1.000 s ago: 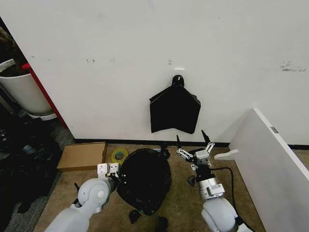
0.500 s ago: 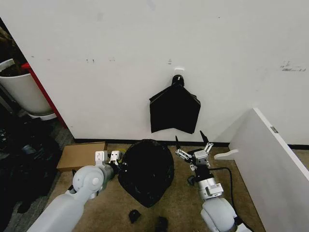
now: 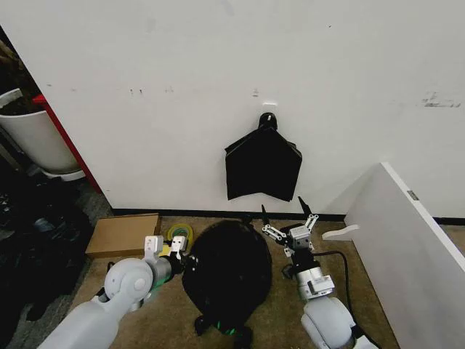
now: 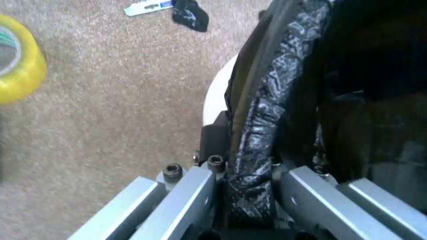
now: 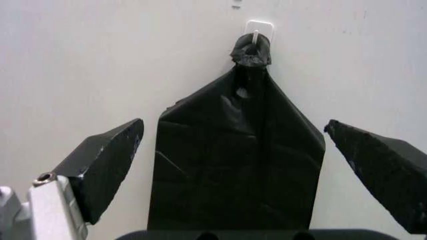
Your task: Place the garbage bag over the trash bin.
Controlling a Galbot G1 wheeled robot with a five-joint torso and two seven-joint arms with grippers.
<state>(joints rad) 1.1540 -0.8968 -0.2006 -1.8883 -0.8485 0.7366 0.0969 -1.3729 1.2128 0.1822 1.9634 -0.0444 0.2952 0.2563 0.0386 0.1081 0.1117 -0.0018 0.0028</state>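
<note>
Glossy, crinkly black plastic garbage bag (image 3: 227,275) sits on the brown carpet below the white wall, draped over the round cream-white plastic trash bin (image 4: 215,97); only a sliver of bin rim shows in left wrist view. Left gripper (image 3: 179,253) at the bag's left edge, fingers clamped on a bunched fold of bag film (image 4: 257,145). Right gripper (image 3: 285,218) just right of the bag, not touching it, fingers spread wide apart, facing a flat folded black bundle (image 5: 237,165) hung on a wall hook. Yellow tape roll (image 3: 179,233) and flat cardboard box (image 3: 125,234) lie on the carpet to the left.
</note>
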